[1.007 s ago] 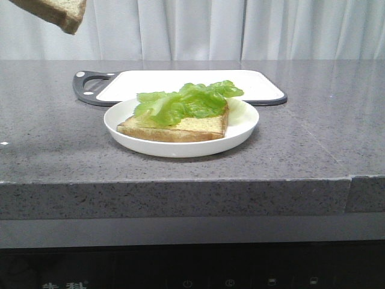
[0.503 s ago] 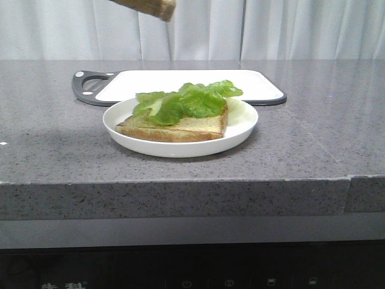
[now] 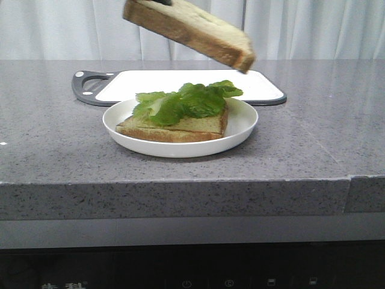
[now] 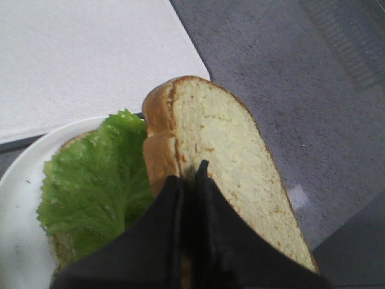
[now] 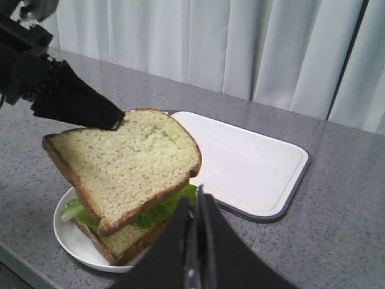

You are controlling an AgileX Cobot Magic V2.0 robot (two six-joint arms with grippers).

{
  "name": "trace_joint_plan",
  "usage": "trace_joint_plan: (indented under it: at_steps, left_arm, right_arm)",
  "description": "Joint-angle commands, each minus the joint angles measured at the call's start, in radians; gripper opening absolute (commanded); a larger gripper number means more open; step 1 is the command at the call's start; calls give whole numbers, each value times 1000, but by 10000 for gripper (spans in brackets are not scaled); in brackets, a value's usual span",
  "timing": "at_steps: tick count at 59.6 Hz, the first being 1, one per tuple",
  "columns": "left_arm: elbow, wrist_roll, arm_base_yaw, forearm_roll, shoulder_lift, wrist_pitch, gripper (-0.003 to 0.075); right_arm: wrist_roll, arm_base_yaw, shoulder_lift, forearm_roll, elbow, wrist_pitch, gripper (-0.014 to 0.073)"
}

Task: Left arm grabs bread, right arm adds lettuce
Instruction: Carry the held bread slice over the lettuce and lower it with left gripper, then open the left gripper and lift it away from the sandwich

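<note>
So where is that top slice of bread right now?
The bread hangs tilted in the left gripper, above the lettuce on the plate.

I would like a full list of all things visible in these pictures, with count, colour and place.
Bread: two slices, brown crust, pale face; one on the plate, one held in the air above it, tilted.
Lettuce: a few leaves, green, on the lower slice.
Plate: one, white, on the counter.
Cutting board: one, white with dark rim, behind the plate.
Counter: grey, speckled.
Curtain: white, at the back.
Left gripper: black, shut on the upper slice.
Right gripper: black, shut, holding nothing.
</note>
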Motion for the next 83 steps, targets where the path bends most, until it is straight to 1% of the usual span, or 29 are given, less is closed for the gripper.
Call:
trace_joint_plan:
  at_steps: [1, 7, 16, 22, 52, 54, 58, 62, 65, 68, 71, 74, 76, 83]
  left_arm:
    - [-42, 203, 66, -264, 5, 15, -20]
    - [-42, 291, 148, -361, 29, 78, -20]
    - [-42, 390, 219, -478, 63, 170, -20]
    - [-42, 403, 225, -490, 94, 194, -20]
    - [-42, 426, 225, -490, 186, 197, -12]
    - [-42, 430, 225, -490, 186, 197, 6]
    - [-42, 431, 225, -486, 186, 197, 83]
    - [-42, 431, 225, -478, 186, 202, 189]
    - [-42, 431, 225, -479, 186, 210, 298]
    - [-42, 431, 225, -479, 186, 220, 388]
    - [-42, 431, 225, -469, 183, 225, 463]
    - [-42, 431, 225, -448, 179, 225, 515]
    - [-42, 431, 225, -434, 175, 227, 536]
    - [-42, 431, 229, -388, 137, 234, 533]
  right_arm:
    - [-6, -6, 0, 6, -30, -65, -62]
    - [-6, -6, 0, 6, -30, -56, -62]
    - [-6, -6, 0, 6, -30, -53, -62]
    - [-6, -6, 0, 6, -30, -53, -62]
    - [-6, -6, 0, 6, -30, -53, -62]
    - [-6, -6, 0, 6, -30, -53, -62]
    - [-6, -6, 0, 6, -30, -53, -62]
    - [-6, -6, 0, 6, -30, -53, -62]
    - [-6, -6, 0, 6, -30, -53, -62]
    - [-6, -6, 0, 6, -30, -53, -62]
    - [-6, -6, 0, 6, -30, -53, -62]
    - [-6, -6, 0, 6, -30, -54, -62]
    - [-6, -6, 0, 6, -30, -54, -62]
    - [-6, -6, 0, 6, -30, -54, -62]
